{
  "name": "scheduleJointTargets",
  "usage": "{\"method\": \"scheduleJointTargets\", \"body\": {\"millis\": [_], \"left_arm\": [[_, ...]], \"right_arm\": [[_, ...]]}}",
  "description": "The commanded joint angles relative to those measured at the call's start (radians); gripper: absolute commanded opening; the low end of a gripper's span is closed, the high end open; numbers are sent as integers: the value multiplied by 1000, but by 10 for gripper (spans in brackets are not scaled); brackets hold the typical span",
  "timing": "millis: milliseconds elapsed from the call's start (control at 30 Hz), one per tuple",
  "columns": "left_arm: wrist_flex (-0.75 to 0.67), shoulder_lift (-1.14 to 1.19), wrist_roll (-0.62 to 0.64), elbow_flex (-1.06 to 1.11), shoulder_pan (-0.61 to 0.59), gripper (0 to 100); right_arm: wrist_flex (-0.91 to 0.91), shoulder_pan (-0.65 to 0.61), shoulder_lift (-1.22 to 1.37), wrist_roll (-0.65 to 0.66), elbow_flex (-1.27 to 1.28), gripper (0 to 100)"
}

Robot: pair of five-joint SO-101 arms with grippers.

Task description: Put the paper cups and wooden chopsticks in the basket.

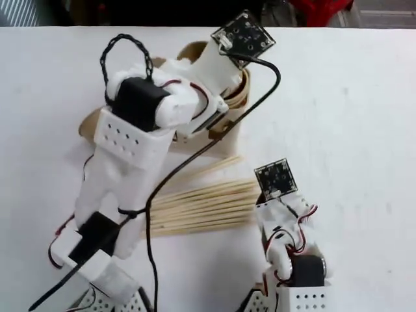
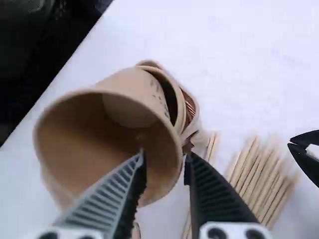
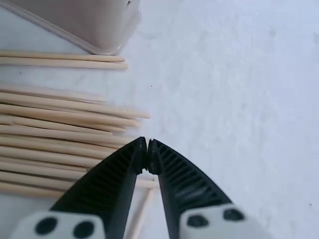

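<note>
My left gripper [image 2: 163, 162] is open around the rim of a tan paper cup [image 2: 99, 129], one finger inside and one outside. The cup is tilted with its mouth toward the camera. More paper cups [image 2: 172, 97] sit nested right behind it. In the high view the left arm [image 1: 136, 130] stretches toward the far middle of the table, over the tan cup rims [image 1: 238, 94]. Wooden chopsticks [image 1: 201, 208] lie in a loose bundle at mid-table. My right gripper [image 3: 147, 143] is shut, its tips just above the chopstick ends [image 3: 65, 134].
A beige container wall [image 3: 94, 22] lies just beyond the chopsticks; I cannot tell whether it is a cup or the basket. Another tan piece [image 1: 88, 123] shows beside the left arm. A black cable [image 1: 260, 97] crosses the table. White tabletop [image 1: 351, 130] spreads to the right.
</note>
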Motion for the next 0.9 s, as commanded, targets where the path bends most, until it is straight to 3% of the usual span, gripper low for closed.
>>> {"method": "scheduleJointTargets", "body": {"millis": [0, 167, 600, 867], "left_arm": [[-40, -12, -14, -126, -13, 142], [-43, -2, -11, -269, -15, 142], [-368, -4, 15, 101, -21, 142], [-362, -13, 15, 58, -21, 142]], "right_arm": [[-1, -4, -8, 14, -3, 18], [-4, -4, -8, 15, 3, 18], [-4, -4, -8, 15, 5, 18], [-4, -5, -8, 15, 5, 18]]}}
